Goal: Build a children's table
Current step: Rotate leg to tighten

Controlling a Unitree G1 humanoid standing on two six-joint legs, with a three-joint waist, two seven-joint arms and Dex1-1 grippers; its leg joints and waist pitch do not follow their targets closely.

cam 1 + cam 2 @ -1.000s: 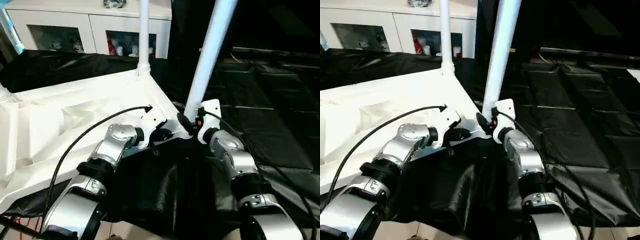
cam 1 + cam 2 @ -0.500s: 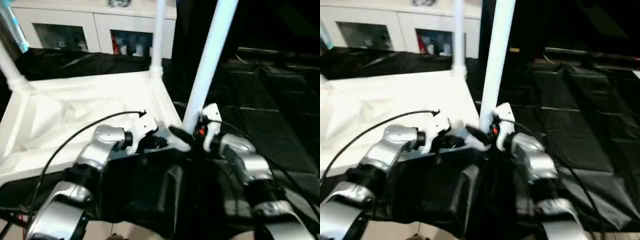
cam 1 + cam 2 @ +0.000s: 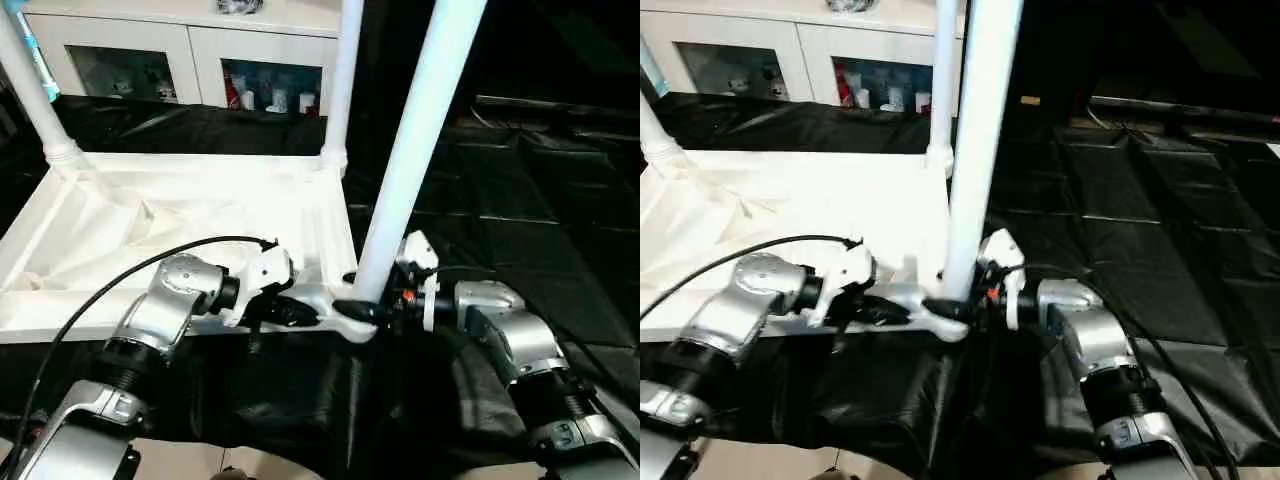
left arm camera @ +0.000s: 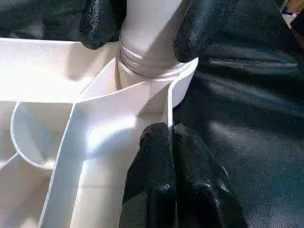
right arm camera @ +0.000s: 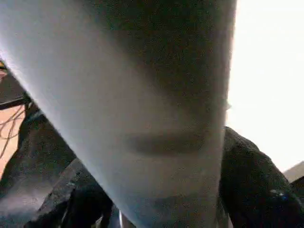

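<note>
White plastic children's table [image 3: 190, 225] lies upside down on black sheeting [image 3: 560, 230], ribbed underside up, three legs standing in corner sockets. Nearest leg [image 3: 415, 150] rises from the corner socket [image 4: 156, 80] closest to the robot. Right gripper [image 4: 145, 26] clasps that leg just above the socket, one black finger each side. Left gripper [image 4: 171, 156]: fingers pressed together, the tabletop's thin edge wall pinched between them, tips just beside the socket. White cabinet [image 3: 190, 50] w/ glass fronts in bkgd.
</note>
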